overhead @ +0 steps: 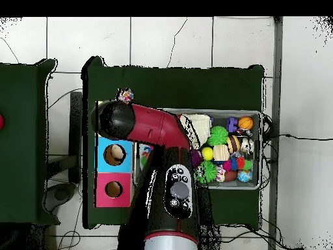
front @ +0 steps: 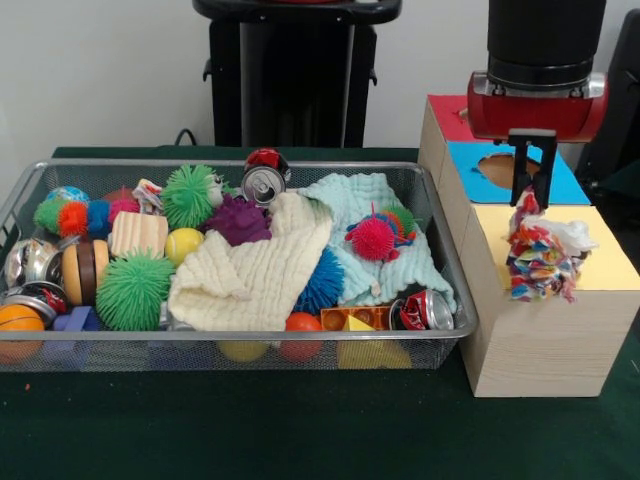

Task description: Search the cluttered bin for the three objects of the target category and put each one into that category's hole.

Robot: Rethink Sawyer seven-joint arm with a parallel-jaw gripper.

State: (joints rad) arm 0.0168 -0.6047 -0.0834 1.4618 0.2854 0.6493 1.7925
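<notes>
1. Holding a spotted wad (front: 543, 258) between my fingers (front: 519, 172), my gripper (front: 531, 200) hung over the yellow-topped box (front: 610, 268) at the right of the front view.
2. The wad dangled just under the fingertips, its lower part in front of the yellow top; I could not tell whether it touched the surface.
3. The hole in that yellow top was hidden behind the wad and did not show in either view.
4. From overhead, my arm (overhead: 146, 124) covered the yellow box, and a bit of the wad (overhead: 125, 96) peeped out beside it.
5. Behind the yellow box stood the blue box (front: 565, 185), its hole (front: 497, 165) partly behind my fingers, and then the red box (front: 445, 115).
6. The bin (front: 240, 345) sat to the left of the boxes on the green table (front: 300, 430), full of clutter.
7. A cream cloth (front: 250, 270) lay over the middle of it, with a pale teal cloth (front: 365, 200) beside it.
8. A pink spiky ball (front: 372, 238) rested on the teal cloth, and a green spiky ball (front: 133, 290) lay near the front wall.
9. One can (front: 262, 178) lay at the back, another can (front: 428, 310) in the front right corner.
10. I saw no other spotted wad in the bin for certain.
</notes>
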